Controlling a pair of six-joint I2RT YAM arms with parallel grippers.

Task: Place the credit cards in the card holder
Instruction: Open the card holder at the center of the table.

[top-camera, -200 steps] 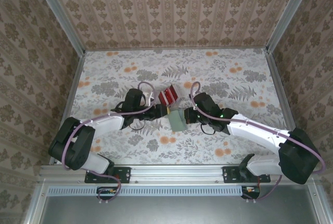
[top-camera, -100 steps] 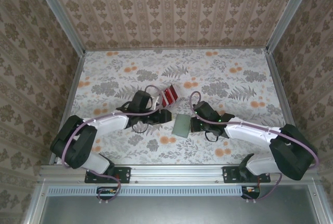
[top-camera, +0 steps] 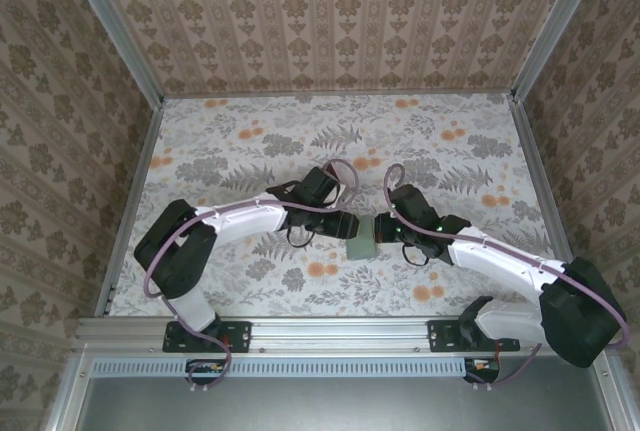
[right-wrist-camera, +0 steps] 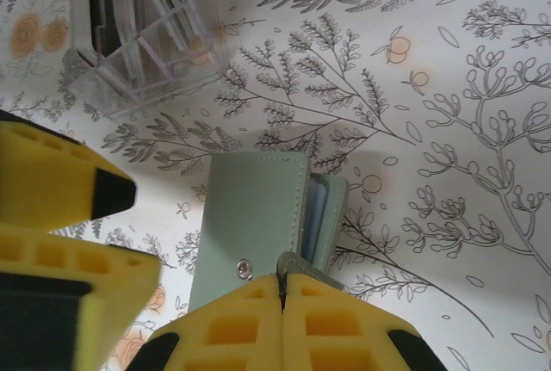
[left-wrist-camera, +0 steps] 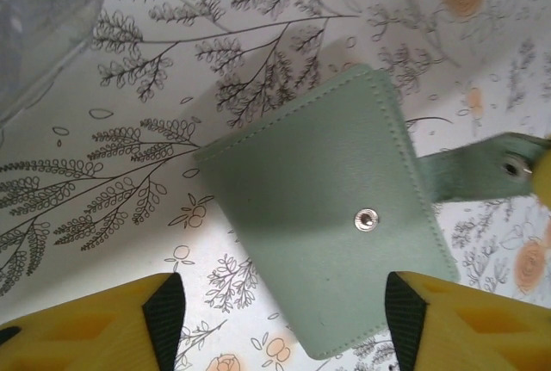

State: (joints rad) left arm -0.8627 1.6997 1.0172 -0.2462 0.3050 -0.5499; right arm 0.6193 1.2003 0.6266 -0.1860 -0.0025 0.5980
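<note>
The sage-green card holder (top-camera: 362, 247) hangs closed just above the flowered table between the two arms, its snap stud facing up (left-wrist-camera: 366, 219). My right gripper (right-wrist-camera: 281, 281) is shut on the holder's strap (left-wrist-camera: 469, 169), and a pale blue inside shows at the holder's slightly parted edge (right-wrist-camera: 317, 207). My left gripper (left-wrist-camera: 280, 319) is open just above the holder (left-wrist-camera: 327, 216), with its near corner between the yellow fingers and neither pad touching it. In the top view the left arm (top-camera: 320, 191) hides the credit cards.
A clear plastic rack (right-wrist-camera: 138, 35) stands just beyond the holder and holds thin slabs whose colour I cannot tell; one corner of it shows in the left wrist view (left-wrist-camera: 43, 18). The left gripper's fingers (right-wrist-camera: 52, 182) hang close by the holder's left side. Patterned walls enclose the table.
The left arm has swung right, over the spot where the red cards showed, and its jaws have widened. The card holder has shifted right and toward the near edge with the right gripper.
</note>
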